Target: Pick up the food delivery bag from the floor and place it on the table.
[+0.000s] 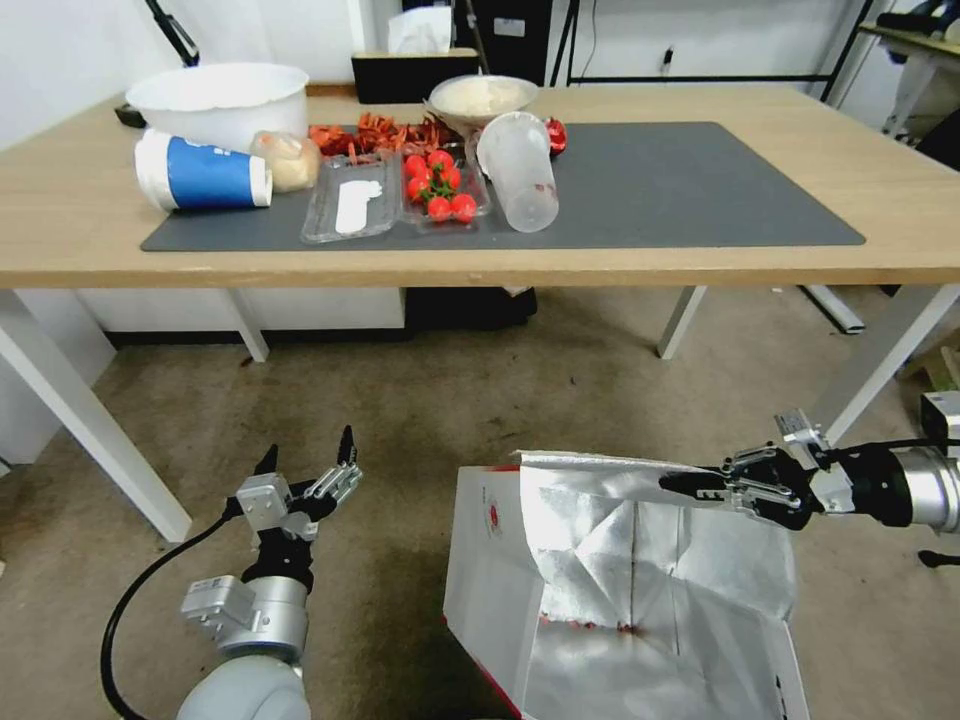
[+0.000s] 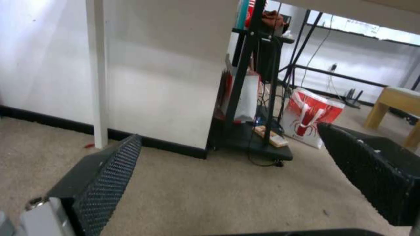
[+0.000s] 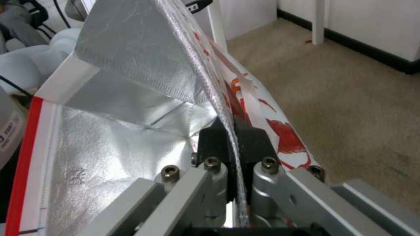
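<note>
At five o'clock in the head view, low on the floor [image 1: 420, 400] before the counter [image 1: 700, 110], the bag [image 1: 620, 590] stands open, its mouth gaping upward. The right claw [image 1: 690, 485] comes in from three o'clock and is clamped on the bag's far top rim; the right wrist view shows the two dark pads pressed tight with the foil-lined wall [image 3: 144, 52] running between them. The left claw [image 1: 310, 465] hovers at seven o'clock, just beside the bag but apart from it, its fingers spread wide and holding nothing; in the left wrist view its ribbed pads [image 2: 109, 173] frame bare carpet.

The step in hand looks like the grasp itself: the rim is caught, the lift not yet done, since the bag's base seems to sit at floor level. The next move likely calls for a steady rise high enough to clear the counter's near edge, then a carry toward twelve o'clock onto the free right part of the grey mat [image 1: 680, 190].

The bag is thick white insulated material with red edging and a crinkled silver lining, creased and slack, so a one-wall pinch may let it sag or tear. The carpet is rough and stained; the counter is smooth pale wood.
</note>
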Robot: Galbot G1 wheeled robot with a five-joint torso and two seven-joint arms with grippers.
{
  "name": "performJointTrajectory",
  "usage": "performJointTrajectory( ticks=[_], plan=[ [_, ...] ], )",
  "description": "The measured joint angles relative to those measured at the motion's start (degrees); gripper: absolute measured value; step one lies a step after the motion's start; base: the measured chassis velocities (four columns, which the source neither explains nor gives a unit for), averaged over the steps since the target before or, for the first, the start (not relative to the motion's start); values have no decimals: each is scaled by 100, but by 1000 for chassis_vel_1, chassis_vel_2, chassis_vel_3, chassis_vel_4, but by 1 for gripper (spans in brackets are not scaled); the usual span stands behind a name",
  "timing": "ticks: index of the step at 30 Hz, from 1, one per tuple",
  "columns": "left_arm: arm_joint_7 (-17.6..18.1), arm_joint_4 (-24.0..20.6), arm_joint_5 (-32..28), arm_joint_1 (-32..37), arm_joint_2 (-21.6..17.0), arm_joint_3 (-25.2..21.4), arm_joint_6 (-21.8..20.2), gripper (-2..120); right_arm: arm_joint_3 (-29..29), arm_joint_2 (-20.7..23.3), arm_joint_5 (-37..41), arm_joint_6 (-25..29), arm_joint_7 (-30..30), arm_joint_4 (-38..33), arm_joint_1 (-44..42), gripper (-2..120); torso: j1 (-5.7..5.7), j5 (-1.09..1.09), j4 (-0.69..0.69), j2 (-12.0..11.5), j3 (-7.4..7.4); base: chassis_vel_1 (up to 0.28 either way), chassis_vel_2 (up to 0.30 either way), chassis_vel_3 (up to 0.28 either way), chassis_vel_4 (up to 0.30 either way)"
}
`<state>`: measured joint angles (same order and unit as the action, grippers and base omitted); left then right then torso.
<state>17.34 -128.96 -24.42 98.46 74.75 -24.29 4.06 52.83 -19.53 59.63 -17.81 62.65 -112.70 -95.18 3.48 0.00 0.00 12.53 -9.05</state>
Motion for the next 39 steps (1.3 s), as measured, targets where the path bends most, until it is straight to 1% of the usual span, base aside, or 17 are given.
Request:
performJointTrajectory(
  ticks=[3, 6, 11, 21, 29, 36, 38, 39],
  plan=[
    [4, -12, 0, 4, -6, -2, 1, 100, 5, 8, 9, -16, 41, -1, -1, 0, 18, 0, 0, 62, -42, 0, 0, 0, 0],
    [8, -27, -1, 15, -10, -6, 2, 100, 31, 32, 53, -41, 139, 17, 3, 0, 38, 0, 0, 159, -121, 0, 0, 0, 0],
    [12, -46, -1, 27, -11, -6, 7, 100, 53, 43, 73, -51, 156, 20, 1, 0, 66, 0, 0, 274, -210, 0, 0, 0, 0],
    [41, -78, 0, 34, -18, -15, 10, 100, 79, 39, 91, -59, 168, 10, -2, 0, 125, 0, 0, 475, -353, 0, 0, 0, 0],
    [46, -100, 0, 32, -19, -27, 11, 100, 104, 42, 98, -58, 188, 13, 8, 0, 190, 0, 0, 693, -506, 0, 0, 0, 0],
    [45, -108, 0, 36, -12, -33, 12, 100, 105, 38, 101, -58, 203, 15, 12, 0, 236, 0, 0, 838, -605, 0, 0, 0, 0],
    [45, -108, 0, 36, -11, -33, 12, 100, 105, 38, 100, -58, 205, 15, 12, 0, 239, 0, 0, 850, -613, 0, 0, 0, 0],
    [45, -108, 0, 36, -7, -33, 11, 100, 107, 37, 101, -59, 216, 15, 12, 0, 261, 0, 0, 903, -645, 0, 0, 0, 0]
  ],
)
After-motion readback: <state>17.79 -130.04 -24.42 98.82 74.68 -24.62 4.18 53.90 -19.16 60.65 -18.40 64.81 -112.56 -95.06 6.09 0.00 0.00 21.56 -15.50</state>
